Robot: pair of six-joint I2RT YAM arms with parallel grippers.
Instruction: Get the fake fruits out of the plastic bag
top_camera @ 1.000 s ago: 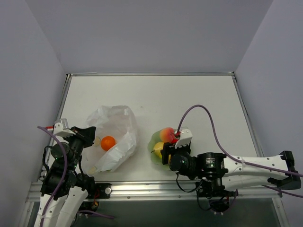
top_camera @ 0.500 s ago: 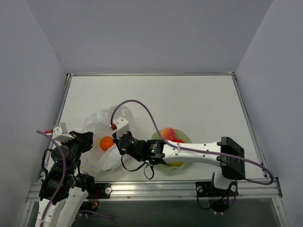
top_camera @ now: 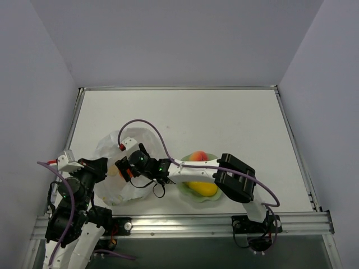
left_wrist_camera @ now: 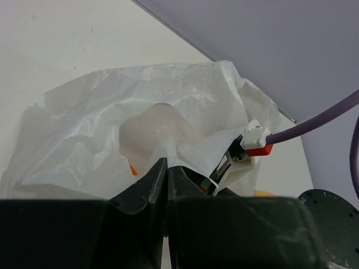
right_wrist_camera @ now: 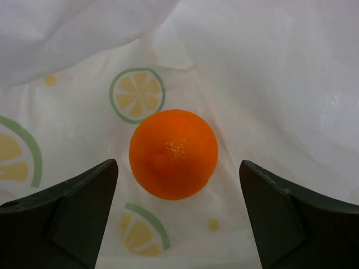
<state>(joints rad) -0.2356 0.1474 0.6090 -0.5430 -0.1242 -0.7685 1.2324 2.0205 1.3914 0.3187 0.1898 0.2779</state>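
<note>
**Mia:** Where is the plastic bag (top_camera: 112, 151)?

**Ben:** It lies crumpled by the left edge of the worktop (top_camera: 196, 112), near the front left corner. Its mouth is open toward the middle.

**Mia:** What is the left claw (left_wrist_camera: 167, 168) doing?

**Ben:** Its two fingers are pressed together, with a fold of the bag's edge pinched at the tips. From above it is at the bag's left side.

**Mia:** And the right claw (right_wrist_camera: 178, 168)?

**Ben:** It is inside the bag. Its fingers are spread wide, one on each side of the orange ball (right_wrist_camera: 173, 154). There is a gap on both sides, so nothing touches the ball.

**Mia:** Can you see the ball from above?

**Ben:** Hardly. The right claw covers it, and only a tiny orange bit peeks out. The left wrist view shows just an orange sliver behind the plastic.

**Mia:** What is under the ball?

**Ben:** The bag's thin white plastic, with drawings of lemon slices (right_wrist_camera: 137, 95) on it.

**Mia:** Any other fruits?

**Ben:** A peach (top_camera: 196, 157) and a long yellow fruit (top_camera: 203, 189) sit on the green plate (top_camera: 186, 194), near the middle of the front edge. The right arm crosses over the plate, so part of it is hidden.

**Mia:** And that purple cable (top_camera: 162, 143)?

**Ben:** It loops over the bag to the right claw.
</note>
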